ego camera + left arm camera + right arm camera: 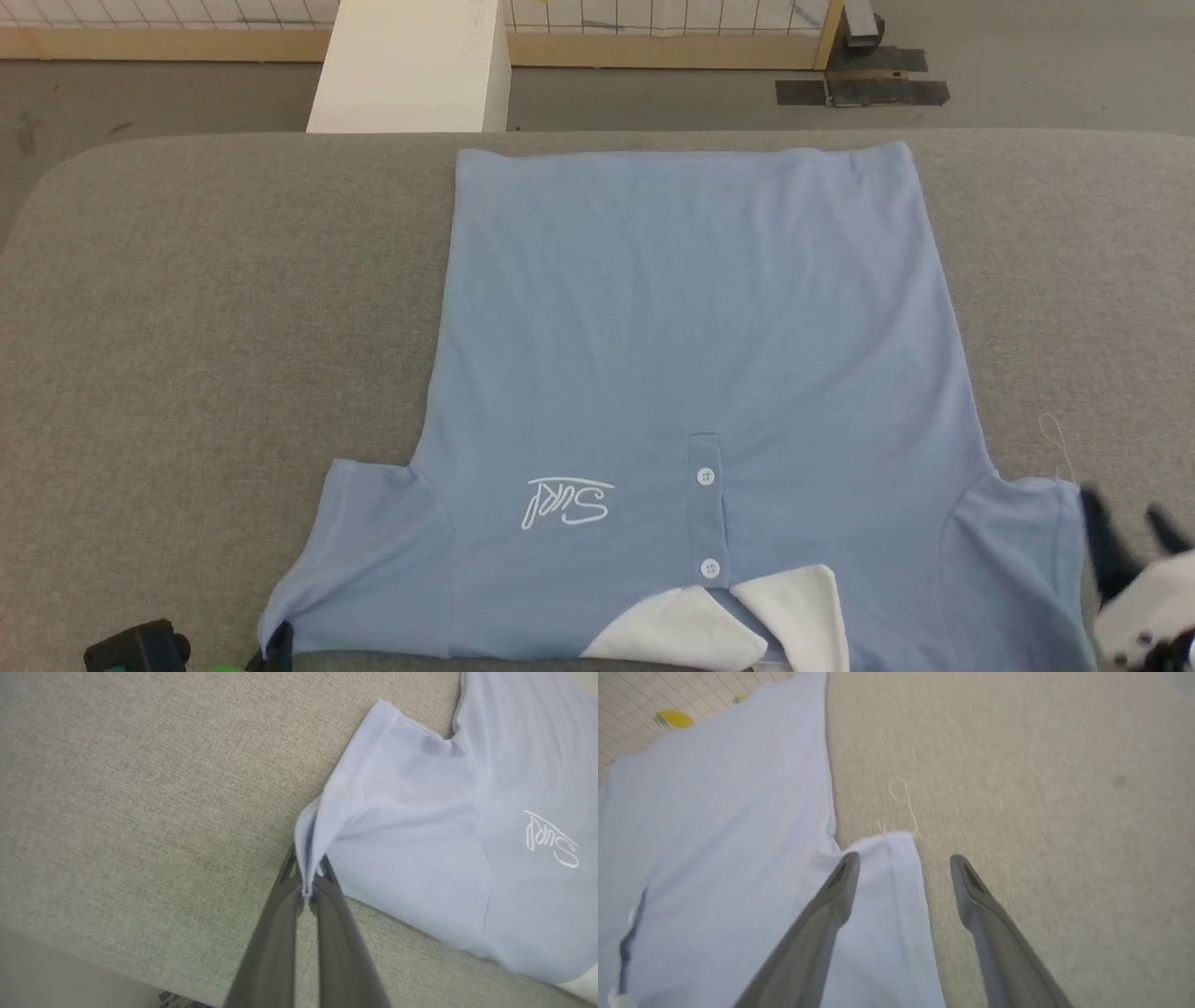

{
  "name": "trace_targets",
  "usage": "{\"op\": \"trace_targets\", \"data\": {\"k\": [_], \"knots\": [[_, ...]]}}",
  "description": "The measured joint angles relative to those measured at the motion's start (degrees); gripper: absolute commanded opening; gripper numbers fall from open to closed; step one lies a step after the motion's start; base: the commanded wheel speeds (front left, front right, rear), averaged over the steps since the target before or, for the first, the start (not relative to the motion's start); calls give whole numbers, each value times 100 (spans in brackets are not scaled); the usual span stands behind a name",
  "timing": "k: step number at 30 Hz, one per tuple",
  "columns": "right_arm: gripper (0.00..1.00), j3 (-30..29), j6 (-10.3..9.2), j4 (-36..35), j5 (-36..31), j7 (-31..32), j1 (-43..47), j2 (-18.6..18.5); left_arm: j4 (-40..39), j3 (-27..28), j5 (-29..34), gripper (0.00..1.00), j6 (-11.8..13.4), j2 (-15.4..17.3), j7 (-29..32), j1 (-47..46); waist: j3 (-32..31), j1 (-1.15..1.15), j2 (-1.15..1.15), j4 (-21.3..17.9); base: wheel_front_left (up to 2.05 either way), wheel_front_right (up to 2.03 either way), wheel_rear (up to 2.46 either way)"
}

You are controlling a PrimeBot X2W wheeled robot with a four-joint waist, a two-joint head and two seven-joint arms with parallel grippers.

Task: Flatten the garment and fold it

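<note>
The garment (691, 355), a light blue short-sleeved polo shirt, lies spread flat and front up on the grey fabric-covered surface (205, 308), filling the middle of the head view. Its hem runs along the upper part of that frame near the surface's far edge, and its white collar (747, 616) sits at the bottom centre, partly cut off by the frame edge. The placket (707, 523) with two white buttons rises from the collar, and a white script logo (567, 502) lies to its left, upside down in this frame

The left end effector (307, 877) is closed on the garment: in the left wrist view its two dark fingers meet at lower centre and pinch the outer corner of a sleeve (402, 826), whose edge stands up in a small fold between them. The rest of that sleeve lies flat toward the right of the frame

The right end effector (903, 865) stands open and holds nothing. In the right wrist view one finger is over the other sleeve's cuff and the other is over bare surface, with the cuff's edge between them; whether they touch the cloth cannot be told. A loose white thread (903, 798) lies on the surface just beyond that cuff

Past the surface, at the top of the head view, are a grey floor (1055, 75) and a white block (411, 65)
</note>
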Motion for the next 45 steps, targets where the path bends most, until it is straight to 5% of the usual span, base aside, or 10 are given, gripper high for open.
{"op": "trace_targets", "data": {"k": [6,18,31,42,43,44,45], "knots": [[100,211,0,-137,-243,-878,-1051,-323,-142,-101,19,0,-5,-20,-45,-143,165,0,0,82,0,0,0],[100,735,0,1879,-122,-994,-3988,-1602,-511,-460,133,0,-148,-103,-165,-838,966,1,0,446,0,0,0],[100,779,0,3082,-382,1071,-6319,-2327,-501,-783,176,0,-415,-411,-549,-1419,2312,1,0,1093,0,0,0],[100,508,0,2776,-1027,2776,-6797,-2509,-554,-938,126,0,-710,-610,-929,-1767,3186,1,0,1578,0,0,0],[86,456,0,2692,-1056,2916,-6823,-2508,-556,-951,116,0,-715,-626,-948,-1786,3233,1,0,1617,0,0,0],[40,380,-1,2593,-1087,3026,-6842,-2503,-556,-960,109,0,-742,-643,-964,-1806,3274,1,0,1653,0,0,0],[14,336,0,2521,-1114,3095,-6844,-2488,-556,-968,109,0,-757,-648,-972,-1817,3299,1,0,1678,0,0,0]]}}
